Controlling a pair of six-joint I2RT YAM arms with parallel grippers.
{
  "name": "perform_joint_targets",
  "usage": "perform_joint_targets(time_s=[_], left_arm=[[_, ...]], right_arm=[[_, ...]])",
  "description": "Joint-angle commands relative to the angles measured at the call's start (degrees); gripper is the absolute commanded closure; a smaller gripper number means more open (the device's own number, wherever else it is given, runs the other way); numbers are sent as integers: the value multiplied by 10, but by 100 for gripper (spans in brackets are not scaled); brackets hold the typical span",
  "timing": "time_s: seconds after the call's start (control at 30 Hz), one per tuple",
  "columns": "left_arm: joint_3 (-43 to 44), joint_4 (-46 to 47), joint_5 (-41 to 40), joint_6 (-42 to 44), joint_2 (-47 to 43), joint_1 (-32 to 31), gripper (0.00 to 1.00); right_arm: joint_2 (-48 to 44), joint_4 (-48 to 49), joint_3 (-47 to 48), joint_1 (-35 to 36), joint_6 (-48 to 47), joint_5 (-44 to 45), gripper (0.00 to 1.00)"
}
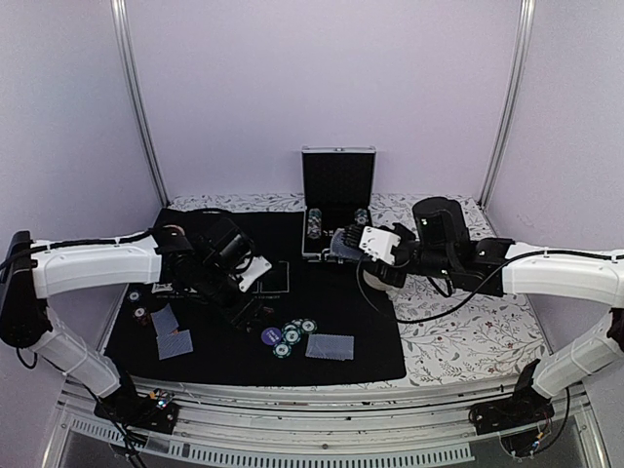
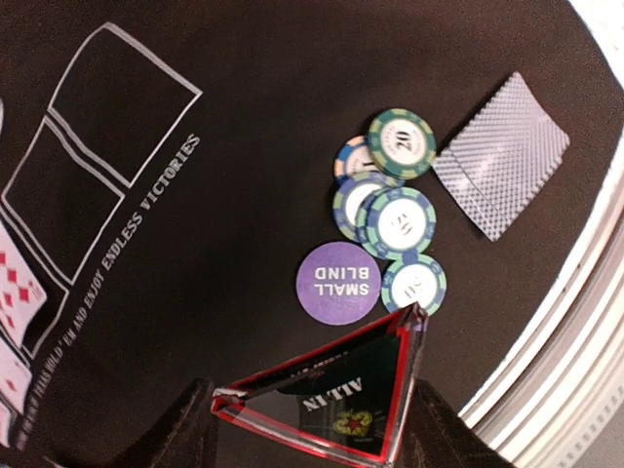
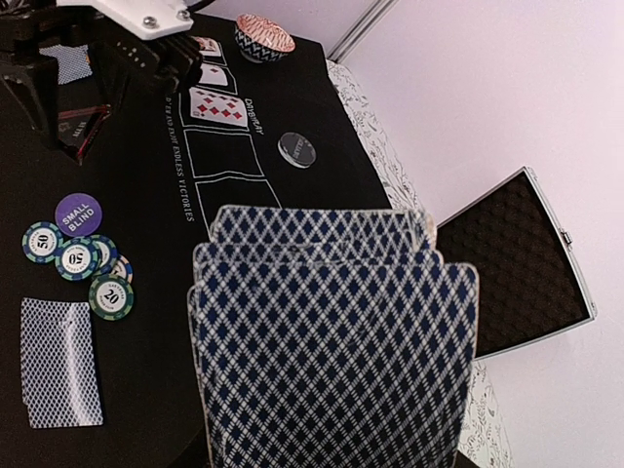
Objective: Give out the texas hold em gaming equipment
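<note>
Your aluminium case [image 1: 338,180] stands open at the far edge of the black mat [image 1: 375,327], its foam-lined lid upright. In its tray you can make out cased chips [image 1: 314,226] at the left end and a few more at the right end. The right gripper [image 1: 347,244] hangs in front of the tray and hides the middle.

That right claw is clamped on a fan of cards [image 3: 331,331], backs toward its wrist camera, and the fan covers the fingers.

Your left gripper [image 2: 310,421] is clenched on a red-edged ALL IN plaque [image 2: 341,385], held over the mat with a finger at each side.

Just beyond the plaque's tip lies the purple SMALL BLIND button [image 2: 338,282], touching a loose cluster of green-and-white chips [image 2: 395,219] that partly overlap. Beside the cluster, touching it, lies a face-down card pair [image 2: 500,156] near the mat's front edge. A second face-down pair [image 1: 171,333] lies at the mat's left side.

Face-up diamond cards [image 3: 219,107] sit in the printed boxes, with a black button [image 3: 297,149] near them. A patterned bowl [image 3: 264,37] stands further along the mat.
</note>
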Motion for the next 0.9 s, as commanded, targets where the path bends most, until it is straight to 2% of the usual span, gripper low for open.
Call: perform_joint_targets(time_s=[0.0, 0.17, 0.37, 0.6, 0.87], left_arm=[[-51, 5, 0, -174, -34, 40, 50], [-135, 57, -19, -256, -97, 114, 53], [-220, 114, -56, -352, -157, 190, 48], [-234, 131, -72, -376, -101, 263, 50], [-238, 84, -91, -399, -79, 273, 50]], right_arm=[[-22, 11, -15, -8, -8, -12, 57], [-28, 14, -21, -13, -17, -21, 57], [-32, 18, -22, -15, -23, -35, 57], [-25, 26, -24, -16, -21, -40, 57], [-24, 27, -24, -16, -18, -41, 57]])
